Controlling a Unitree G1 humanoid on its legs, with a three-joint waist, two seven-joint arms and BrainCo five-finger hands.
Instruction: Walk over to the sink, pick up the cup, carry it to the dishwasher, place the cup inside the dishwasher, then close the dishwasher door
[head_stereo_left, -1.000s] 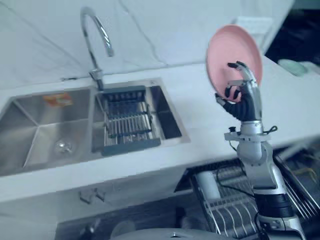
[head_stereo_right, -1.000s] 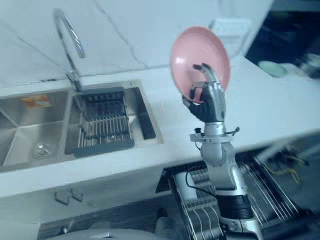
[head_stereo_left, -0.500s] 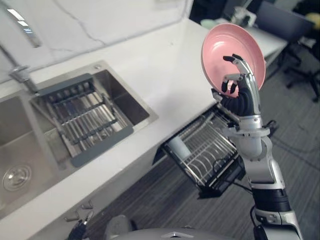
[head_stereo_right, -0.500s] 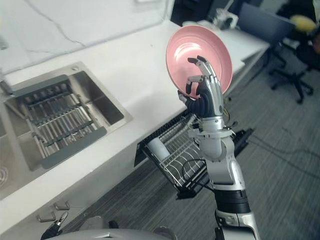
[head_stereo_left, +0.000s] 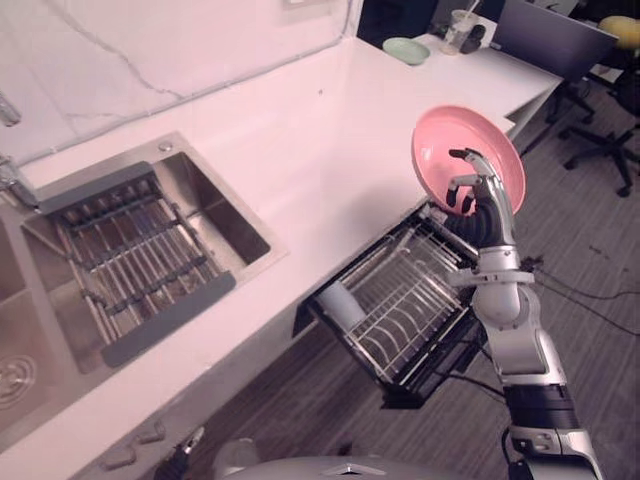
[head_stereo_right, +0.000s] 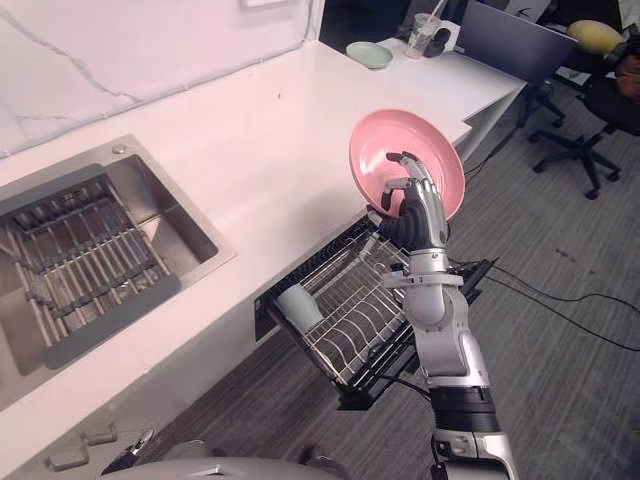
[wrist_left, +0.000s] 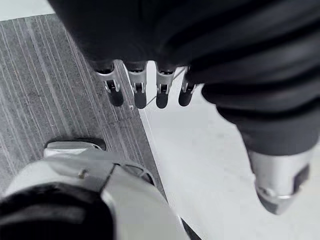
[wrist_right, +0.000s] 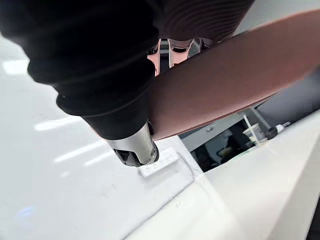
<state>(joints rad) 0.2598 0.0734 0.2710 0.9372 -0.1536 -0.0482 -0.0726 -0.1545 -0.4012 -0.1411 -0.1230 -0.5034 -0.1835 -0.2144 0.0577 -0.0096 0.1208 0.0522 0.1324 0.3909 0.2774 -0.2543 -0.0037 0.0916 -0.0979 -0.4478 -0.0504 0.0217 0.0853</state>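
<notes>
pink plate (head_stereo_left: 441, 146) in right robot hand (head_stereo_left: 487, 207)

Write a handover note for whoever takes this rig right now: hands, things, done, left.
Right hand shut on a round pink plate, not a cup, held up on edge by the pulled-out wire dishwasher rack.
Left hand open, holding nothing, above the floor.
A pale cup already sits in the rack.
Done: plate lifted, brought over.
Left: set it in the rack, close the dishwasher.

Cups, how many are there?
2. A white cup sits in the open dishwasher rack; a clear cup stands on the far counter end by a green dish. Others may be hidden.
</notes>
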